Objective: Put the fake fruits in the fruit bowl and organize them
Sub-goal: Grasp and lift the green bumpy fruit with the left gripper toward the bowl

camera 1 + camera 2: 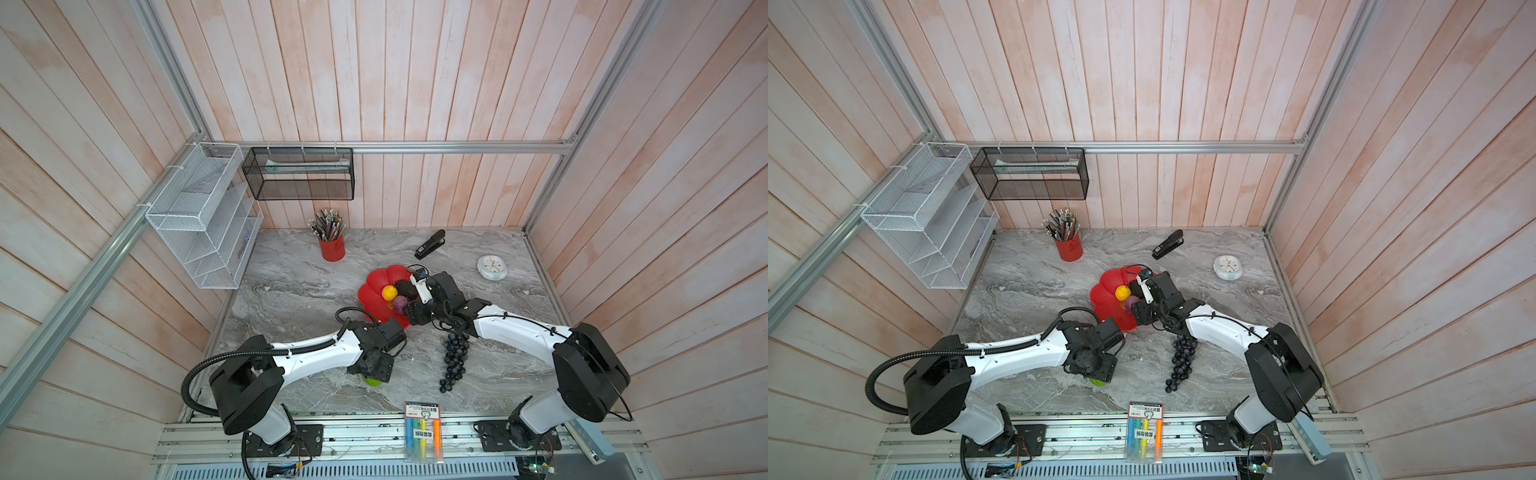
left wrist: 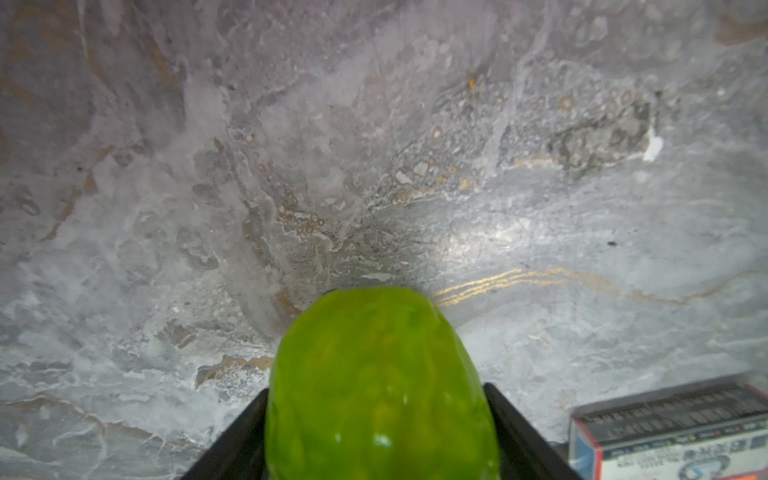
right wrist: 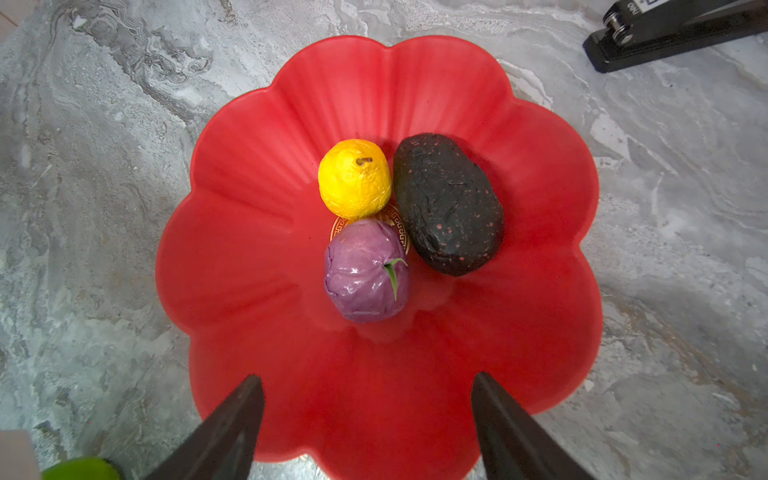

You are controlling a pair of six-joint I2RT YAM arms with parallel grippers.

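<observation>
While the left gripper (image 2: 376,390) reaches down to the marble table (image 1: 291,282) near its front edge, its two black fingers (image 2: 243,436) stand at either flank of the bumpy green fruit (image 2: 374,353), closing on it, and the fruit sits low against the tabletop, outside the fruit bowl (image 3: 249,249) and to the left of the grape bunch (image 1: 455,359) in both top views. That long dark bunch lies stretched out on the marble between the two arms, its far end tucked under the right forearm, clear of the bowl. The right gripper (image 3: 365,378) hangs over the near side of the red scalloped bowl with its fingers spread wide and nothing between them. Three fruits rest together in the middle of the bowl: the yellow-orange fruit (image 3: 354,178), the purple fruit (image 3: 365,270) just beside it, and the dark avocado-like fruit (image 3: 449,203) lying alongside both, touching or nearly touching them. They cover most of the gold emblem (image 3: 397,222), of which only a sliver shows. A black stapler (image 3: 673,29) lies on the table beyond the bowl, a red pencil cup (image 1: 331,247) stands near the back wall, and a pack of markers (image 1: 422,432) lies at the front edge.
</observation>
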